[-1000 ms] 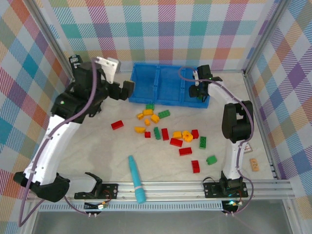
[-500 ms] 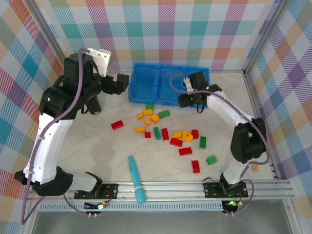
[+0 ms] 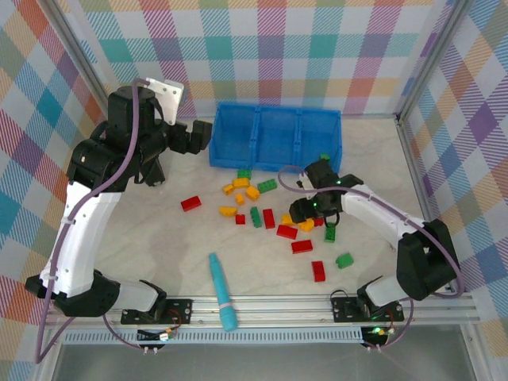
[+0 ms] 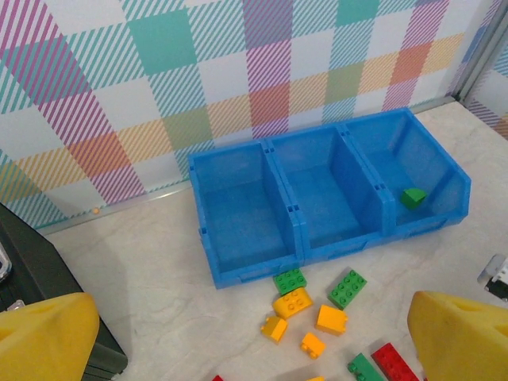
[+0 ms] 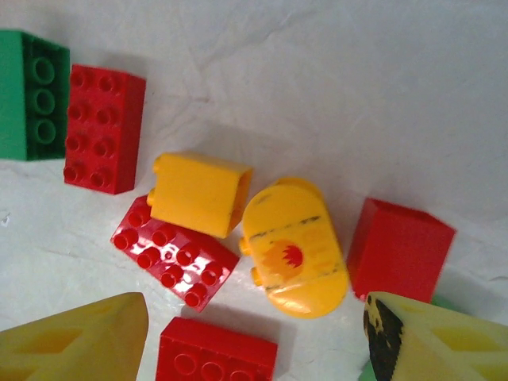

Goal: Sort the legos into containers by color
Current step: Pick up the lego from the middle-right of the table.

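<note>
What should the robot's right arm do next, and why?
Probably lower the right jaws straight down and close on the rounded yellow plastic brick with the flame print. They hang open close over it, and the blue three-compartment plastic bin holds no yellow brick yet.

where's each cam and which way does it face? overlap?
Top external: above and behind the bases, looking down at the table; left gripper and right gripper show.
Left wrist: raised, tilted down at the blue bin; yellow fingertips at bottom corners.
Right wrist: low, looking down on a yellow brick; yellow fingertips below.
Shared: top external and left wrist both see the bin.
</note>
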Controlling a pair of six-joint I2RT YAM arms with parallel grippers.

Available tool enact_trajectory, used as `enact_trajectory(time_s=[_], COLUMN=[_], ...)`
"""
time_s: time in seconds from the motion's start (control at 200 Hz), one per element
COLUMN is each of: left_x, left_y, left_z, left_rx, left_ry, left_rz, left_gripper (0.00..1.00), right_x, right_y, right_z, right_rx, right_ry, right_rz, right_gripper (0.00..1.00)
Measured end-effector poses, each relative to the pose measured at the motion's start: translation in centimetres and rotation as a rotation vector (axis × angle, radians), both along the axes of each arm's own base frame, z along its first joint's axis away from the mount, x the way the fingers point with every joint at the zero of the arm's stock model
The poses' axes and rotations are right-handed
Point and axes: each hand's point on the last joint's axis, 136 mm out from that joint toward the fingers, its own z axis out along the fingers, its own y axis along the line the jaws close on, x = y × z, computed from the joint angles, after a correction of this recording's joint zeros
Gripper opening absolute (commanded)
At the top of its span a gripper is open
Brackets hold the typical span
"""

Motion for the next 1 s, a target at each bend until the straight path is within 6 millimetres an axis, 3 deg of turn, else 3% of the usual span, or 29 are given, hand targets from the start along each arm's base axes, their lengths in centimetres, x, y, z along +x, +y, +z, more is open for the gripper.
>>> enact_trajectory(time_s=[0.245,0.38,0.59,0.835,1.0], left_x=[0.0,0.0,0.1,0.1,0.1], left_y=[0.0,-0.1,-0.4,-0.7,-0.9], left_z=[0.0,-0.3,-1.0,-1.1,-1.7], left_rx=[0.0,0.001,0.004,-0.001,0.0], left_ry=[0.0,0.007,0.026,0.03,0.045], left_rz=[-0.001,-0.004,-0.018,-0.03,-0.042], left_gripper=[1.0,1.0,1.0,1.0,1.0], right_x=[-2.2,-2.1,-0.8,0.5,2.2], right_y=[-0.7,-1.6,-2.6,-3.8,-4.4], right_z=[-2.4,-2.3,-0.4,-2.2,-2.0], right_rx=[-0.036,-0.06,-0.065,-0.134,-0.116], right_ry=[0.075,0.052,-0.051,-0.05,-0.093], right_rz=[-0.05,-0.11,-0.198,-0.253,-0.299], right_gripper=[0.67,0.65,0.62,0.57,0.55])
